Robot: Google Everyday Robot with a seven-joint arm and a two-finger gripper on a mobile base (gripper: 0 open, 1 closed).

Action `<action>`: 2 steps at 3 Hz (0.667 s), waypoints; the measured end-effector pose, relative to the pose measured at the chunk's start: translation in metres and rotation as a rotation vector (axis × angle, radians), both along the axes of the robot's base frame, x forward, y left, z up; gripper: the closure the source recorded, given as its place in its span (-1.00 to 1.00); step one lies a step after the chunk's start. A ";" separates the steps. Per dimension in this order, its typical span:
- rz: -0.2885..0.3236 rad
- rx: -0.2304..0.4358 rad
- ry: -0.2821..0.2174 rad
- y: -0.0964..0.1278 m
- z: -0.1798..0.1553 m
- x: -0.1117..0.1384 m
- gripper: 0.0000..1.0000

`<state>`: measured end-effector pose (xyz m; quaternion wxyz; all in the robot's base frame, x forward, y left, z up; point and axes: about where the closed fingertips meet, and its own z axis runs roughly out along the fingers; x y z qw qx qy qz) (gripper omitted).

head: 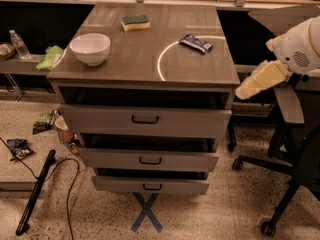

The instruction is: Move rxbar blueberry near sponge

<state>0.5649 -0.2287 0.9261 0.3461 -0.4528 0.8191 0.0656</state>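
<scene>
The rxbar blueberry [196, 43], a dark blue flat bar, lies on the right side of the grey cabinet top [150, 64]. The sponge [136, 22], yellow with a green top, lies at the back middle of the top, well apart from the bar to its right. My arm comes in from the right edge of the view. Its cream end with the gripper [247, 90] hangs just off the cabinet's right front corner, at about the level of the top and below the bar in the view. It holds nothing that I can see.
A white bowl [90, 48] stands on the left of the top. Three drawers [145, 119] stand slightly open below. An office chair [289, 109] is at the right. A water bottle [20, 44] and green cloth [50, 57] sit on the left shelf. A cable [35, 191] and packets [44, 120] lie on the floor.
</scene>
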 end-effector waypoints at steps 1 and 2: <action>-0.037 0.024 -0.073 -0.002 0.008 0.020 -1.00; -0.036 0.022 -0.073 -0.001 0.009 0.020 -1.00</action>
